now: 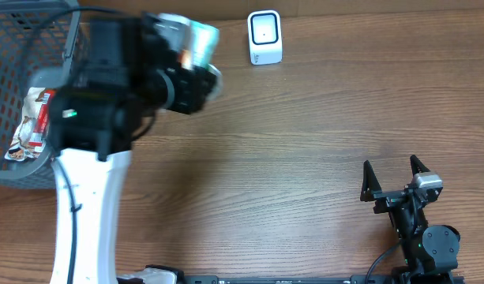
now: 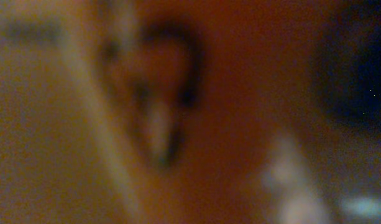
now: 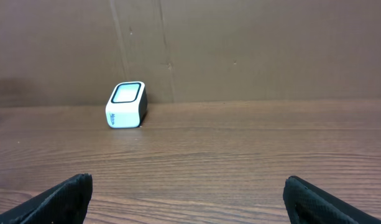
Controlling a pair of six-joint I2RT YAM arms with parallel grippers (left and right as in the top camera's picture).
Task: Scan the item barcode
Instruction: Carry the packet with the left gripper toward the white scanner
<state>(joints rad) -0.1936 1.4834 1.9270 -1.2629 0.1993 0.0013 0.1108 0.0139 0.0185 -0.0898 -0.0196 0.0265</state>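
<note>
In the upper left of the overhead frame, the left gripper (image 1: 185, 69) holds the item (image 1: 198, 37), a pale package. The item sticks out past the fingers toward the top edge, a little left of the white scanner (image 1: 264, 37). The left wrist view is too blurred to read. At lower right, the right gripper (image 1: 392, 170) keeps its 2 fingers (image 3: 59, 200) spread wide above the table (image 1: 289, 142).

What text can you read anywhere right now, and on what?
Nothing can be read.
Scanner: faint mark low on its front, too small to read.
Packet in the basket: red and white print, too small to read.
Item: label blurred.
Left wrist view: all blur.
</note>
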